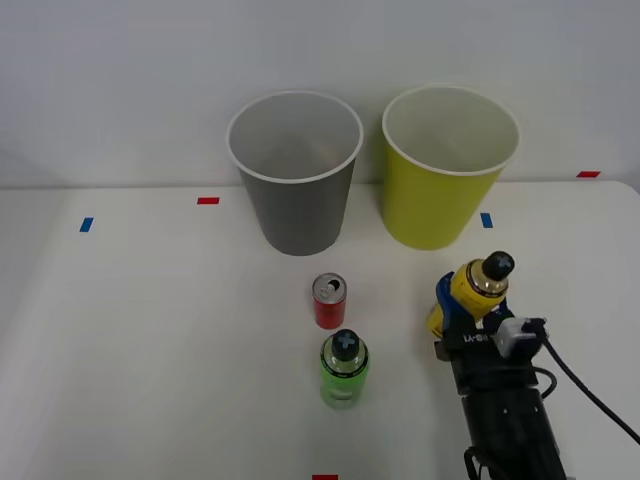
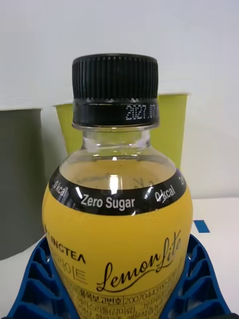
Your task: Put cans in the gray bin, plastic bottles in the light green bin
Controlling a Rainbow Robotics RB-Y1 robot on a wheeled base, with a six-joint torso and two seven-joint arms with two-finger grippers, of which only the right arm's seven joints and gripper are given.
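Yellow bottle (image 2: pixel 117 244): we see it betw. the blue fingers (image 2: pixel 37 279), right gripper (image 1: pixel 462 312) clenched on it, just before light green bin (image 1: pixel 447 170).
Gray bin (image 1: pixel 295 175): left of light green bin; nothing seen inside either.

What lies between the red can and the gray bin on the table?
Nothing: in the front view, bare white table runs from the red can to the gray bin. The green bottle stands on the can's other side.
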